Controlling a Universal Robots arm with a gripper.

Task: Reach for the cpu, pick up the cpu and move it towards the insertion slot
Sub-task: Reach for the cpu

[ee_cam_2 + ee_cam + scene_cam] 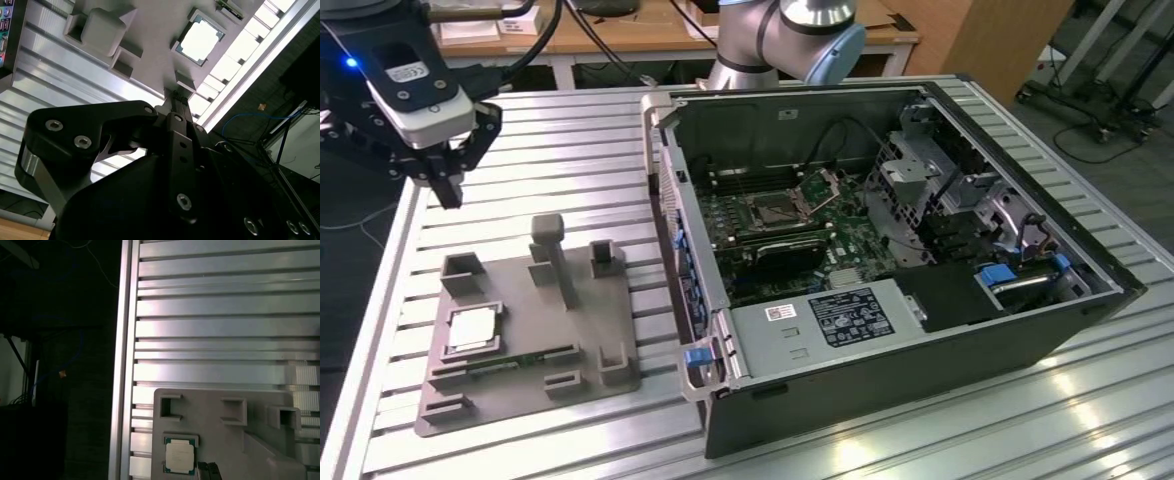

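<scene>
One arm (781, 42), jaws down, near cpu (471, 328)

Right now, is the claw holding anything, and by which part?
Nothing held. The claw is empty, well apart from the small flat square silvery cpu, which lies in a recess of the grey plastic tray.

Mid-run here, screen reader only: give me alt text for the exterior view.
The gripper hangs above the slatted metal table, apart from the grey tray where the cpu lies in a recess. On the exterior view's right, an open computer case shows the insertion slot inside.
</scene>
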